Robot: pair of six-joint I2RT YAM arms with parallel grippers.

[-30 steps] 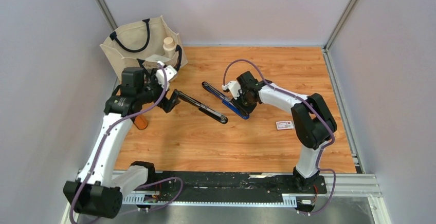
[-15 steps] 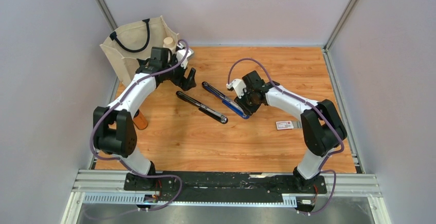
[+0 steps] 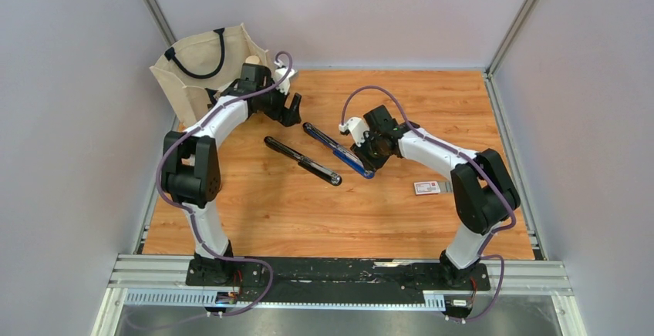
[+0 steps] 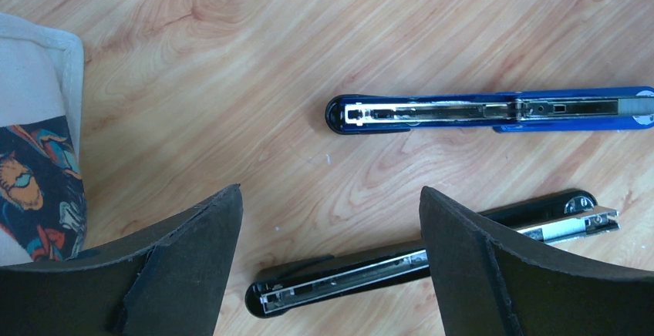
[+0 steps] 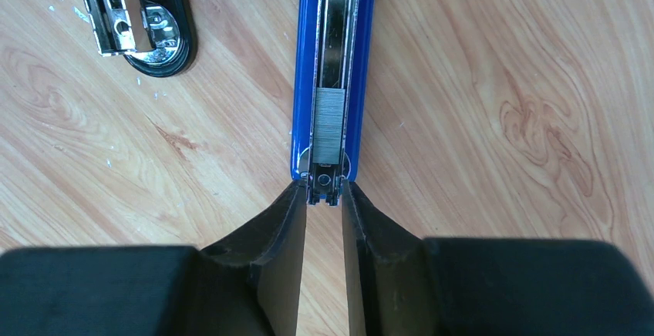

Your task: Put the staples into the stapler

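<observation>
Right now the blue stapler (image 3: 338,149) lies flipped open on the wooden bench (image 3: 432,112), running diagonally, with its metal rail facing up. A short grey strip of staples (image 5: 328,124) sits in that rail, close to the end nearest the right arm. The right gripper (image 5: 324,194) has narrowed onto that same end, its two fingertips at either side of the rail's tip, not yet closed on the blue stapler.

Just beside it, and roughly parallel, lies a black stapler (image 3: 302,161), also opened out with its shiny rail showing. The two staplers are close but apart.

The left gripper (image 3: 293,109) hangs above the bench at the far left, near the tote bag (image 3: 197,70), with its fingers spread wide and grasping nothing. Its wrist camera looks down between the fingers at both staplers, and the edge of the cream bag with a printed cartoon patch shows at the left of that view.

The small white staple box (image 3: 426,188) with red print lies flat on the bench beside the right arm's elbow, well apart from both staplers.
</observation>
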